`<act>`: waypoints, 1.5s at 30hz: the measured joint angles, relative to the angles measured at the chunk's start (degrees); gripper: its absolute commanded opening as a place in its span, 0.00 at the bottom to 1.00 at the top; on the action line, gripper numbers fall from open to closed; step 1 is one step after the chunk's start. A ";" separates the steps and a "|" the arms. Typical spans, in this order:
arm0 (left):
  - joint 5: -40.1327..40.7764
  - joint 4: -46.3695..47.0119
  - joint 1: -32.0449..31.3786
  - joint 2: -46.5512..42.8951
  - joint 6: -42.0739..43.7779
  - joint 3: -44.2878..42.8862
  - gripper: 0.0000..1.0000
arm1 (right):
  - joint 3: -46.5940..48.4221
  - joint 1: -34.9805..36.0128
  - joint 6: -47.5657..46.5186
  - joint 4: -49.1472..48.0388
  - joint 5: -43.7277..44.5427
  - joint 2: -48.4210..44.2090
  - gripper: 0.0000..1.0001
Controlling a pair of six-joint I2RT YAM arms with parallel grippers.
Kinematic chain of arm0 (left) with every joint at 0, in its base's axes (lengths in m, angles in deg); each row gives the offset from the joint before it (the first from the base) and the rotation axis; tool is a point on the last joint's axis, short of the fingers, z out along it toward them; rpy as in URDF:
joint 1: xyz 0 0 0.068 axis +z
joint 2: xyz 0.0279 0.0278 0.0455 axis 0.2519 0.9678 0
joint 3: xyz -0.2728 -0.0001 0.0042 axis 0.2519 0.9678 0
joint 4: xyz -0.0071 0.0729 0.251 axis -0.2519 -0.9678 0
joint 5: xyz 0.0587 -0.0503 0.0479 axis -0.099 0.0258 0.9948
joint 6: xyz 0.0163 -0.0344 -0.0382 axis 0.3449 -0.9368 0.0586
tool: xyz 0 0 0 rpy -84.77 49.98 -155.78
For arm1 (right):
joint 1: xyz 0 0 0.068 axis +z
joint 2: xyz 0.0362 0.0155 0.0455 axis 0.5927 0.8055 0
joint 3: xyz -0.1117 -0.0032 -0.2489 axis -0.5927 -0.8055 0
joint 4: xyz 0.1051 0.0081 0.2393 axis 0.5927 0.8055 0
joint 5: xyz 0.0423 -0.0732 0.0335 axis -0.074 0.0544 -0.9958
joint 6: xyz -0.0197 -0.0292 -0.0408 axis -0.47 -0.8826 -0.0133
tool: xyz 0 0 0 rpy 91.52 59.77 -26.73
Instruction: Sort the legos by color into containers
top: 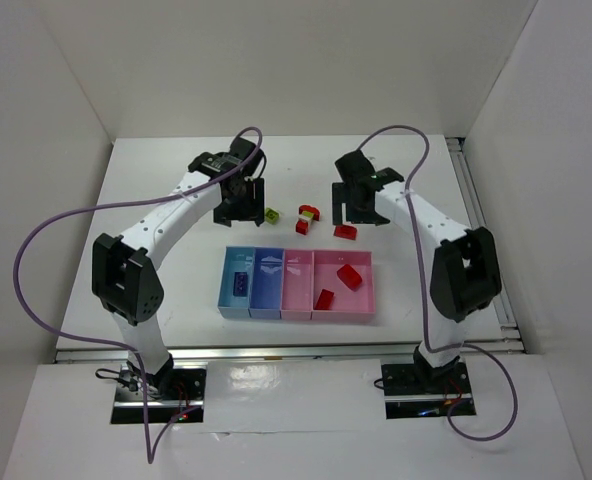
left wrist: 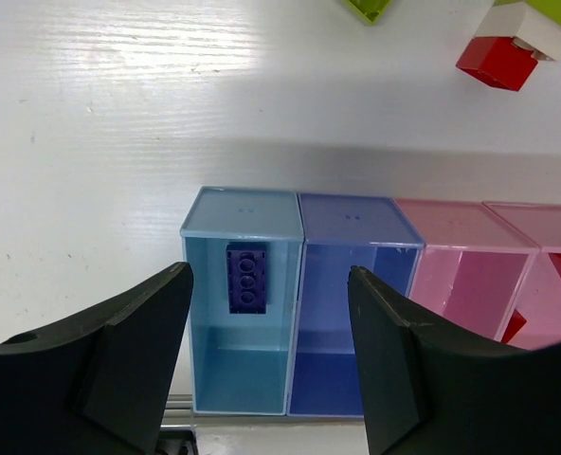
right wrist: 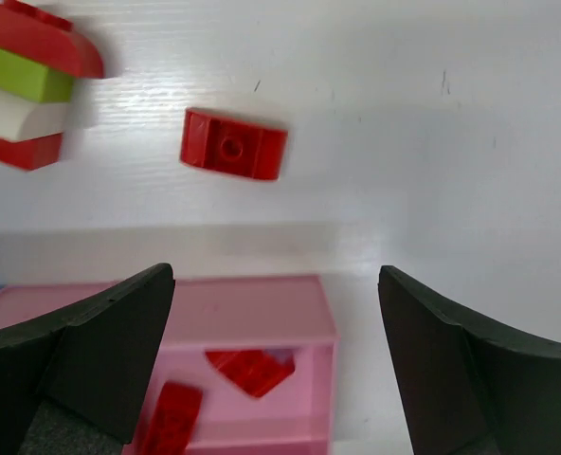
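White table (top: 156, 250) carries 4 shallow rectangular plastic trays in 1 row, lower centre of the top view, walls touching, long axes up-down. Wide pink tray (top: 361, 303), right end, holds 2 red plastic bricks: tilted red brick (top: 349, 276) upper centre, second red brick (top: 324, 299) by its left wall. Narrow pink tray (top: 297, 295) and darker blue tray (top: 266, 295) sit mid-row. Light blue tray (top: 234, 308), left end, holds 1 dark purple studded brick (top: 239, 284), long axis up-down, parallel to the tray's long walls.

Left gripper (top: 239, 205), upper centre-left: jaws moderately apart, holding nothing. Right gripper (top: 358, 205), upper centre-right: jaws wide, holding nothing.

Loose between them:
- 1 single red brick (top: 345, 232), long axis roughly left-right
- 1 brick cluster (top: 308, 212) of 2 red, 1 yellow-green, 1 white
- 1 yellow-green brick (top: 272, 214)
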 measured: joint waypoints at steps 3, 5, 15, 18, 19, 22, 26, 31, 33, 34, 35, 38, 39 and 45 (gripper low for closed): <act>1.73 -0.02 0.07 0.00 -0.37 0.09 0.78 | 1.60 -2.01 -5.57 -0.70 -2.67 6.12 0.97; 2.54 0.00 0.28 0.00 -1.27 0.50 0.78 | 1.60 -2.84 -8.81 -0.72 -4.57 9.27 0.97; 3.48 -0.13 2.62 0.11 -1.53 2.36 0.78 | 2.38 -3.74 -18.80 -5.81 -7.85 17.40 0.92; 4.33 -0.52 2.67 0.92 -1.38 1.31 0.78 | 4.28 -4.00 -20.04 -7.13 -7.37 19.96 0.84; 4.50 -0.42 2.73 1.33 -1.31 0.98 0.76 | 4.59 -4.17 -20.35 -8.17 -7.15 20.24 0.82; 4.90 -0.55 3.04 2.54 -1.27 -0.11 0.76 | 5.81 -4.94 -20.72 -10.27 -6.73 21.40 0.73; 4.94 -0.57 3.23 3.45 -1.22 -0.87 0.76 | 6.99 -6.62 -20.26 -12.92 -7.72 22.58 0.63; 4.96 -0.57 3.30 3.54 -1.11 -0.98 0.76 | 6.62 -9.09 -18.75 -14.93 -10.21 22.75 0.32; 4.96 -0.57 3.30 3.56 -1.11 -0.98 0.76 | 6.40 -9.62 -17.73 -15.32 -10.62 22.62 0.29; 4.94 -0.59 3.30 3.56 -1.11 -1.03 0.76 | 6.29 -9.68 -17.22 -15.45 -10.67 22.51 0.29; 4.92 -0.72 3.32 3.58 -1.09 -1.25 0.76 | 6.21 -9.68 -16.57 -15.41 -10.75 22.27 0.29; 4.90 -0.70 3.32 3.63 -0.92 -1.81 0.76 | 4.50 -9.40 -14.91 -15.10 -10.47 20.31 0.29; 4.90 -0.68 3.32 3.63 -0.87 -1.95 0.76 | 3.39 -9.09 -14.45 -14.56 -9.88 18.69 0.29; 3.37 -0.44 3.32 3.63 -0.02 -1.95 0.76 | -0.39 -3.80 -10.84 -12.26 -5.31 3.17 0.29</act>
